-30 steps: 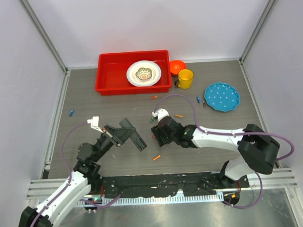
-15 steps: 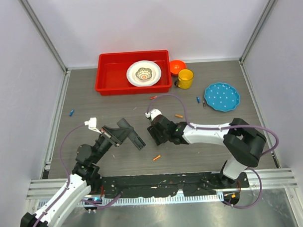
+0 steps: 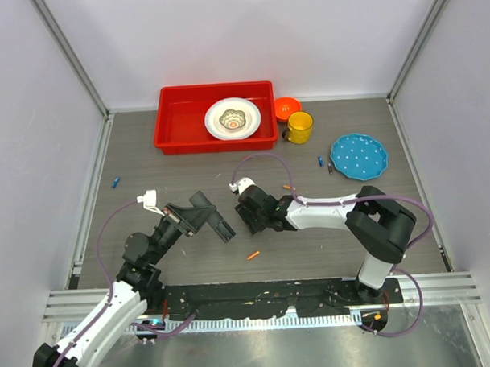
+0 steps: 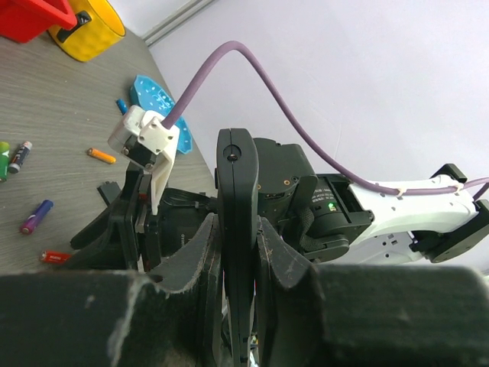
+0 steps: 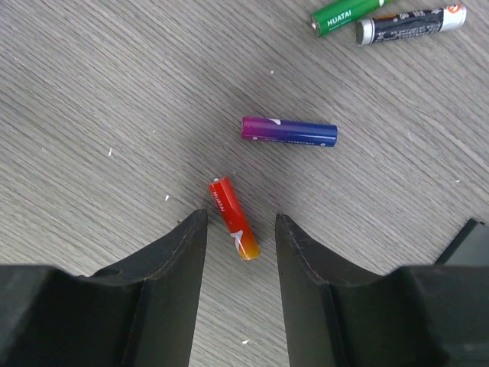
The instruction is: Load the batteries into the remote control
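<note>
The remote control is a slim black bar held on edge above the table, and my left gripper is shut on it. From above, the remote control sticks out to the right of the left gripper. My right gripper is low over the table just right of the remote. In the right wrist view, a red and orange battery lies on the table between the open fingers of the right gripper, touching neither. A purple and blue battery lies just beyond it.
A green battery and a black one lie further off. More batteries are scattered about: orange, red, blue. At the back stand a red tray, a yellow mug and a blue plate.
The right arm has slid left toward the remote, bringing its gripper over the red and orange battery, and its jaws have narrowed. The left arm has barely shifted.
</note>
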`<state>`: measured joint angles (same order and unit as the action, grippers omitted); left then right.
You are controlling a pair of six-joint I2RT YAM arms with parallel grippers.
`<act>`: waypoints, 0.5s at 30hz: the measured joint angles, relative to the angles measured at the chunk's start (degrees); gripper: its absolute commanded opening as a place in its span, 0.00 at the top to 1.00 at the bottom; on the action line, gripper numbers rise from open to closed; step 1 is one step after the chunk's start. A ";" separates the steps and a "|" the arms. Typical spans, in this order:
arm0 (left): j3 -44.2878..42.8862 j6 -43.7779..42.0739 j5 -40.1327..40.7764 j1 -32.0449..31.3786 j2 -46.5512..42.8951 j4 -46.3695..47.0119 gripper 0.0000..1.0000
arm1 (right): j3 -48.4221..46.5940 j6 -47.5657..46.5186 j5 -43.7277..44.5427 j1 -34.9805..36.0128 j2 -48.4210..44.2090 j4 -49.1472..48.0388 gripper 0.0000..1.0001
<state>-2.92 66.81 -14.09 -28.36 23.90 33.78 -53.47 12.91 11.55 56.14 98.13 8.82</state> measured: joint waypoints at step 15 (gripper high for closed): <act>0.00 0.00 0.00 0.00 1.60 0.17 1.00 | -1.25 0.70 -0.48 0.00 1.27 0.07 0.64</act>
<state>-2.92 66.81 -14.09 -28.36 25.50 33.95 -54.72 13.61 11.07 56.14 99.39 8.88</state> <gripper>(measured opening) 0.213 0.340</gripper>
